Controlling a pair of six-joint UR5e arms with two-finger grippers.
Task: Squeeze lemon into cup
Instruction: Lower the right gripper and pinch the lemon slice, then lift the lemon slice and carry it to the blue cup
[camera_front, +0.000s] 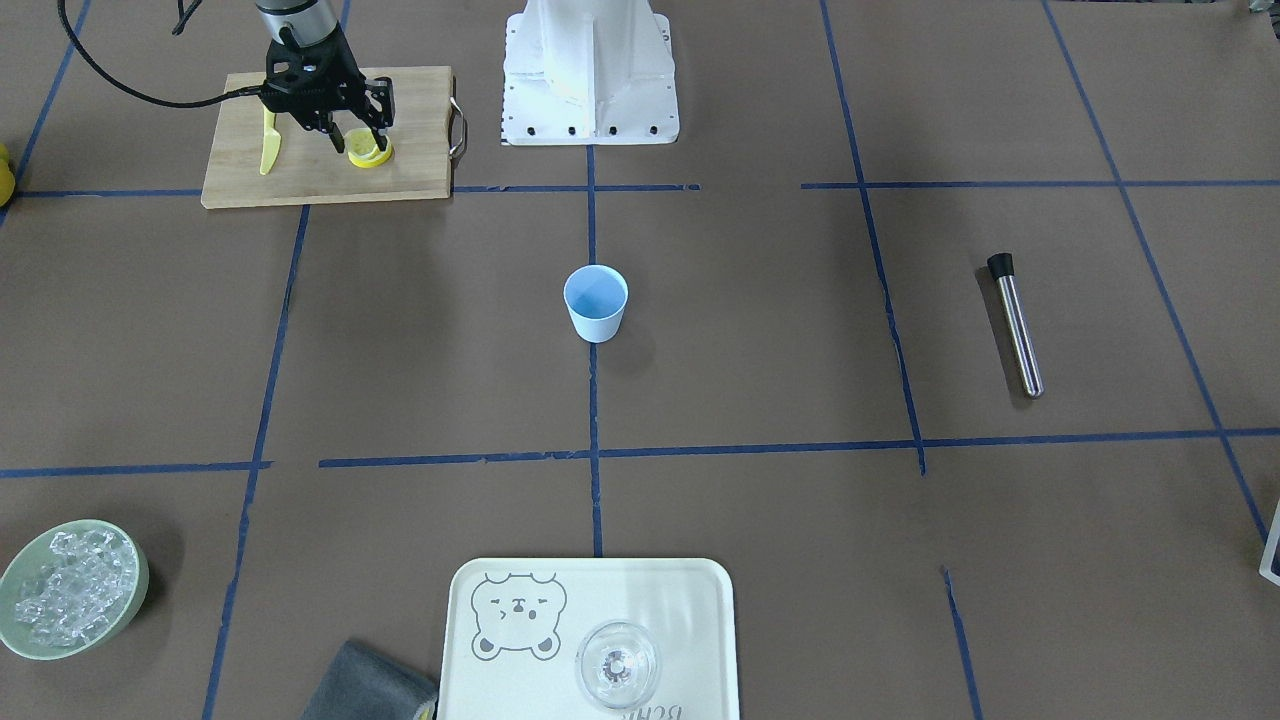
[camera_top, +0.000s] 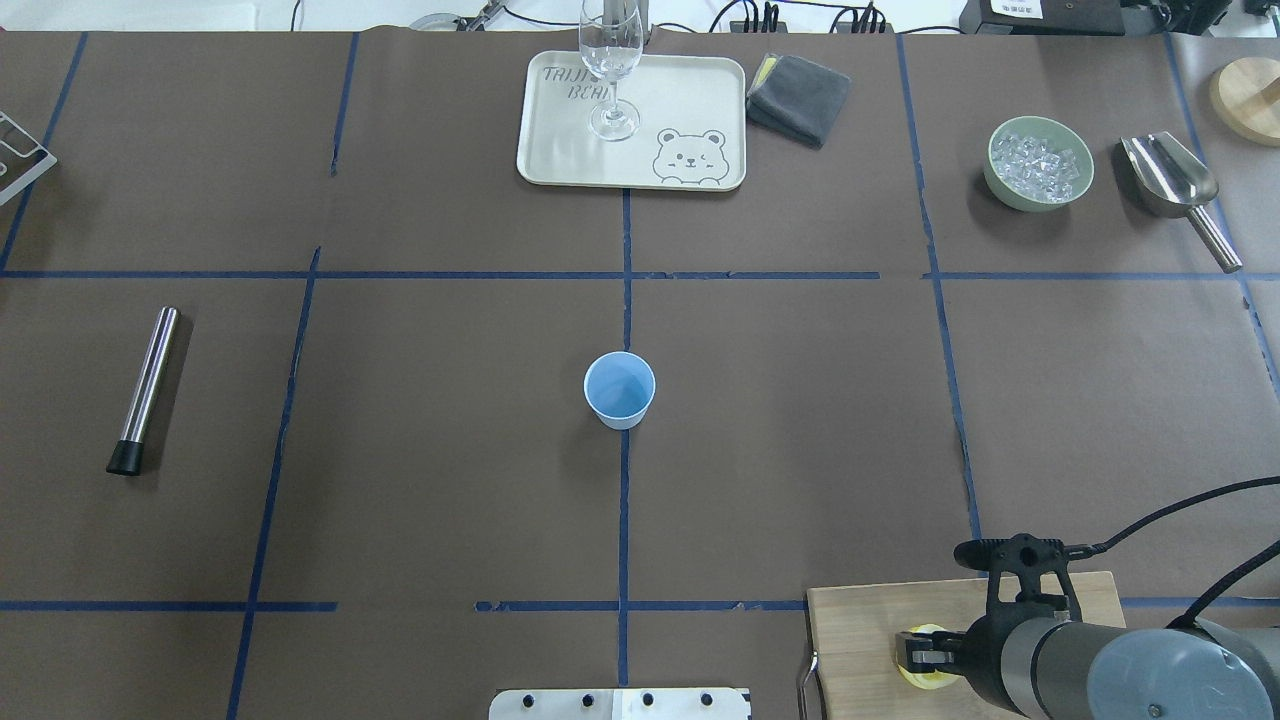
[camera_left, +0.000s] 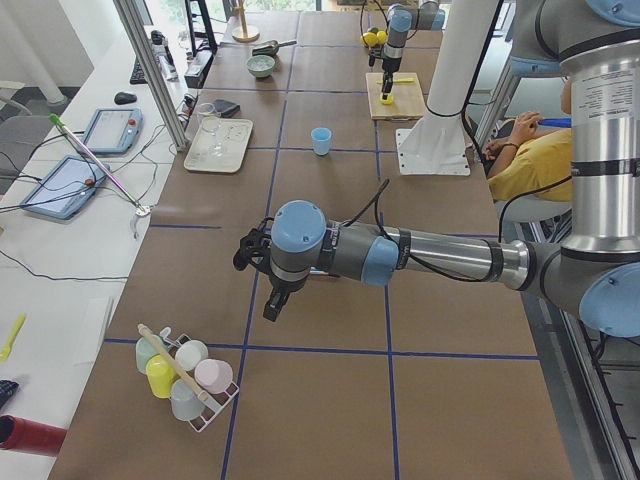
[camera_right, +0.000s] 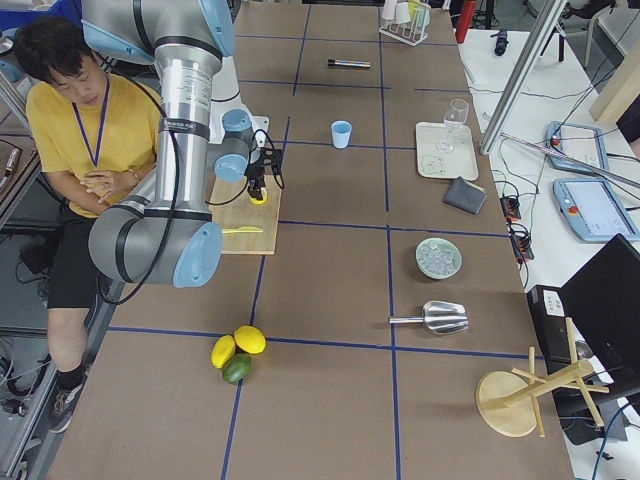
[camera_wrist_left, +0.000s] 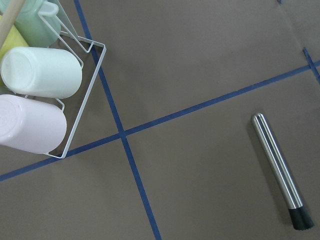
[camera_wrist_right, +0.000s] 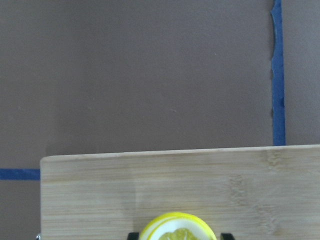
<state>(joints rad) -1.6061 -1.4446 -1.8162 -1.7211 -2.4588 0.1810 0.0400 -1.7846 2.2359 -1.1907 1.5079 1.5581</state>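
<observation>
Reaching down over the board (camera_front: 400, 170) at the robot's edge of the desk (camera_front: 800, 350), the right hand (camera_front: 361, 148) has its two fingers one on each side of the lemon (camera_front: 368, 157). The fingers have closed on the lemon and grip it, and it lies flat on the board. A yellow knife (camera_front: 268, 145) lies on the board just beside the hand. The left hand (camera_left: 247, 252) hangs over the desk far off to the robot's left; I cannot tell if it is open or closed. Farther out, in the middle of the desk, the cup (camera_front: 596, 303) stands upright, well apart from the lemon. A steel rod (camera_front: 1018, 325) lies well off to the robot's left of the cup. At the far edge are a tray (camera_front: 690, 600) with a glass (camera_front: 617, 665) on it and a bowl (camera_front: 143, 585) of ice (camera_front: 70, 585).
</observation>
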